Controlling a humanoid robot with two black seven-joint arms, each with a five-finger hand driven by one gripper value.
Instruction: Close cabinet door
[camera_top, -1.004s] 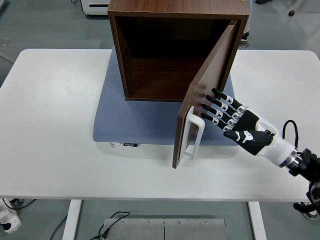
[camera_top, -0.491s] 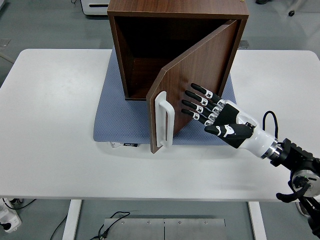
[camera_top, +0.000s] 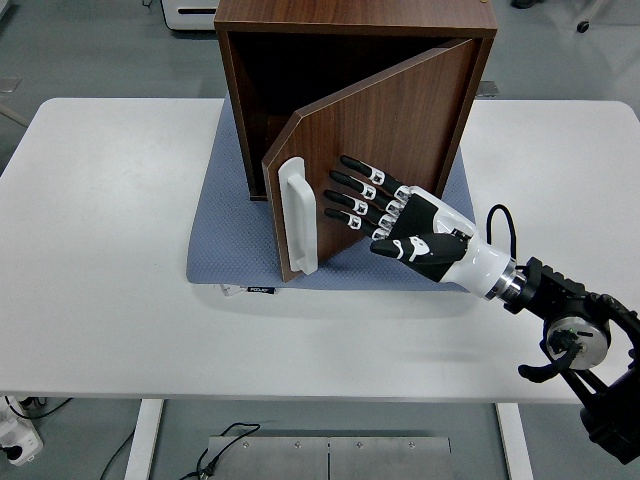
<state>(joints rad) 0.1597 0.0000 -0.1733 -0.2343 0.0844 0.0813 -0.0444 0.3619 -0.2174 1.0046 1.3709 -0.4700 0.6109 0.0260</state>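
We see our right hand (camera_top: 385, 212) flat and open, all four fingers (camera_top: 352, 197) stretched out straight and slightly fanned, the thumb tucked below them; it grasps nothing, and the fingertips lie against the outer face of the cabinet door (camera_top: 375, 150), a little to the right of the white handle (camera_top: 297, 216); whether the palm also touches the wood we cannot tell. Our forearm runs back from the hand toward the desk's right near corner, white at the wrist, black beyond it.

The door is partly open; it is hinged along the cabinet's right front edge, and its free edge, the one bearing the handle, swings out toward the desk's near edge and to the left; its long axis stands upright, as does the handle's; its face points toward the near right of the desk. The cabinet (camera_top: 355, 20), dark brown wood, stands on a blue-grey mat (camera_top: 235, 235) at the middle of the far half of the white desk (camera_top: 100, 250), its open front toward the near edge; the interior shows dark behind the door's left side.
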